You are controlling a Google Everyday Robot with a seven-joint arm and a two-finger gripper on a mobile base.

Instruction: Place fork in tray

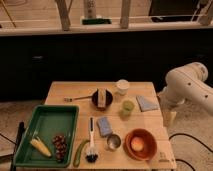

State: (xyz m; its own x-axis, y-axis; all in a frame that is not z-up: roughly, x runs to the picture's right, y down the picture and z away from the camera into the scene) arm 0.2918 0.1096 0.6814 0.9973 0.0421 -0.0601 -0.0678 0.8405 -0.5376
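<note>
The fork (77, 98) is slim and silver and lies flat on the wooden table, just left of the dark bowl (102, 99). Its tines point left. The green tray (47, 116) stands at the table's front left corner, with a corn cob (41, 147) and a bunch of dark grapes (60, 146) inside. My white arm (187, 86) comes in from the right. The gripper (169, 118) hangs down by the table's right edge, far from the fork and the tray, and holds nothing that I can see.
The dark bowl holds a brown block. Around it are a white cup (122, 87), a green cup (128, 107), a grey cloth (147, 103), a blue sponge (104, 126), a dish brush (91, 142), a metal cup (113, 142), an orange bowl (140, 144) and a green vegetable (80, 152).
</note>
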